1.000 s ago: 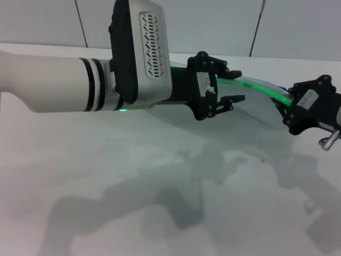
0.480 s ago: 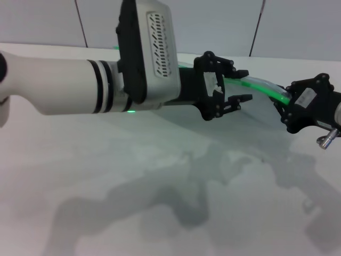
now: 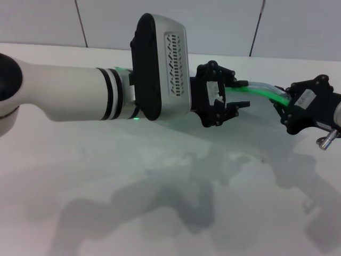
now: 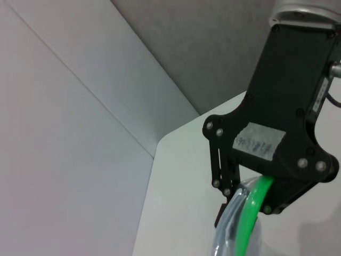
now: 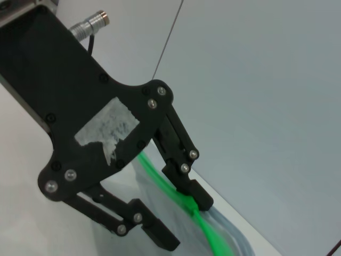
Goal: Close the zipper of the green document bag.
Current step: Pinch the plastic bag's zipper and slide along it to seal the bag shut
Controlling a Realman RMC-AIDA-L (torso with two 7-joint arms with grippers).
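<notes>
The green document bag hangs lifted off the table between my two grippers, its translucent plastic sagging under the bright green zipper. My right gripper is shut on the bag's right end at the green strip, also seen in the left wrist view as the right gripper pinching the zipper. My left gripper is open at the strip's left part, one finger above and one below. In the right wrist view the left gripper straddles the bag, its upper finger touching the zipper. The slider is hidden.
The white table stretches in front, shadowed by both arms. A grey panelled wall rises behind the table's far edge. My left forearm and its wrist housing cover the bag's left half.
My left arm has slid to the right along the bag, and its open fingers have dropped slightly onto the green strip. The right gripper has held still.
</notes>
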